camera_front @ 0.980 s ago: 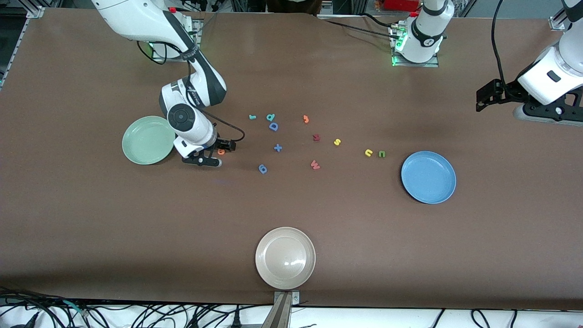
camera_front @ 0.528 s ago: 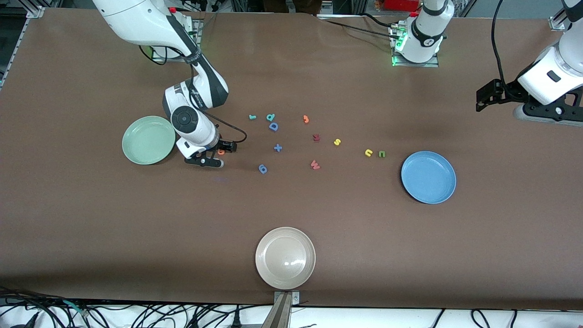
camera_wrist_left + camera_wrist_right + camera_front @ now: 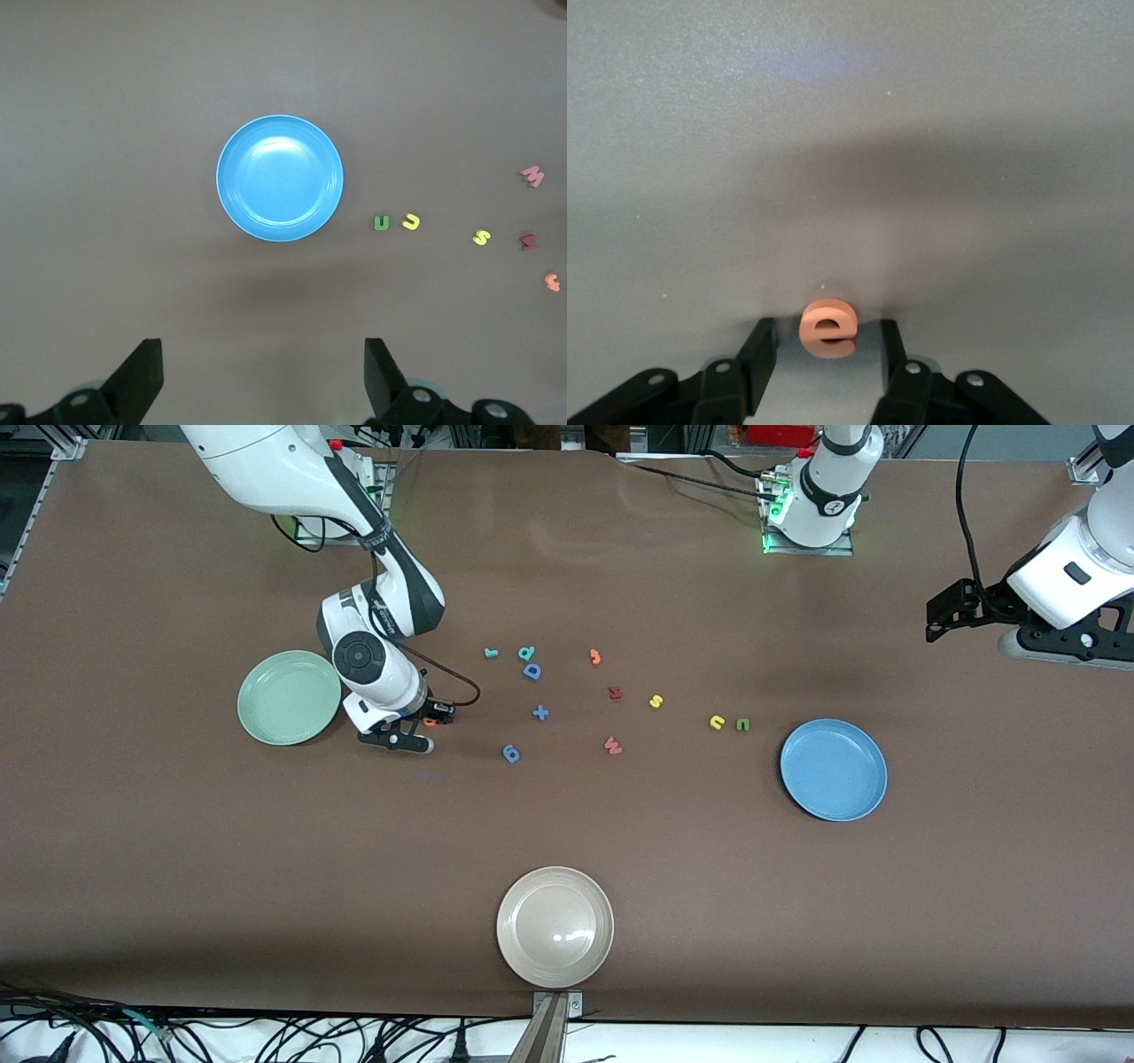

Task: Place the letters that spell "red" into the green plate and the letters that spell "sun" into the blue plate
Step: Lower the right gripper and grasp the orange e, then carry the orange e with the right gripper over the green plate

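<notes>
1. Orange foam is what sits between my fingers: the "e" (image 3: 827, 328) lies on the brown table (image 3: 266, 868), and my right gripper (image 3: 827, 347) is low around it, one finger on each side with a sliver of table showing between each pad and the letter, so the jaws are part-way in and not yet pinching
2. In the front view that gripper (image 3: 416, 731) is just beside the green plate (image 3: 289, 697), toward the middle of the table, and the plate has nothing in it
3. I judge the step in hand to be the first pick for "red": grasping the "e"; no letter is in either plate
4. The teal "d" (image 3: 526, 653) and the teal "r" (image 3: 491, 653) lie farther from the front camera than the "e", near the blue capital "D" (image 3: 532, 671), which is not mine to take
5. The yellow "s" (image 3: 656, 701), yellow "u" (image 3: 717, 722) and dark green "n" (image 3: 742, 725) lie toward the blue plate (image 3: 833, 770), the "u" and "n" side by side near its rim
6. My left gripper (image 3: 263, 381) waits high over the table near the blue plate, fingers spread wide and holding nothing
7. Next I think I must finish the squeeze squarely on the "e", lift it clear without it slipping or tipping, carry it over the green plate and let go; the piece is tiny and soft, so an off-centre pinch could flick it away
</notes>
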You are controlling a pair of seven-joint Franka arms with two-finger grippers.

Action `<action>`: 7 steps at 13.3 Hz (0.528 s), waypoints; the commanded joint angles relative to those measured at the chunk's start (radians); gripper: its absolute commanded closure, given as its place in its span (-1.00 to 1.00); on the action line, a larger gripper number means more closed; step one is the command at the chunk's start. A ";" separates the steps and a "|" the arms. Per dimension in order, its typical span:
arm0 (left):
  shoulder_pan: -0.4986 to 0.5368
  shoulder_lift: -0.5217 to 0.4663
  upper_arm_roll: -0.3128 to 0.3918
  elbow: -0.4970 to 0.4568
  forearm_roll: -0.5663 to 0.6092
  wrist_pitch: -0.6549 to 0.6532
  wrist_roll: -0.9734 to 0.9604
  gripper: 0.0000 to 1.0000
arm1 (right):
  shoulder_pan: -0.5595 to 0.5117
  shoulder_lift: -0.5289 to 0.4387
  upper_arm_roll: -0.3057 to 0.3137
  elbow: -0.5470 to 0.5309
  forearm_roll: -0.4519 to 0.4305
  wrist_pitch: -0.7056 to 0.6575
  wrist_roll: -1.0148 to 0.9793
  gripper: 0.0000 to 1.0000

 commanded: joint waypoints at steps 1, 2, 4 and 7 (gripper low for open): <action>0.001 -0.012 -0.004 0.004 0.026 -0.016 0.002 -1.00 | 0.002 0.007 0.002 0.001 0.013 0.010 0.011 0.30; 0.001 -0.012 -0.004 0.006 0.026 -0.016 0.002 -1.00 | 0.002 0.007 0.002 0.001 0.012 0.010 0.011 0.54; 0.001 -0.012 -0.004 0.006 0.026 -0.016 0.002 -1.00 | 0.002 0.005 0.000 0.001 0.013 0.009 0.011 0.70; 0.001 -0.012 -0.004 0.006 0.026 -0.016 0.002 -1.00 | 0.002 -0.004 0.000 0.001 0.012 0.003 0.011 0.97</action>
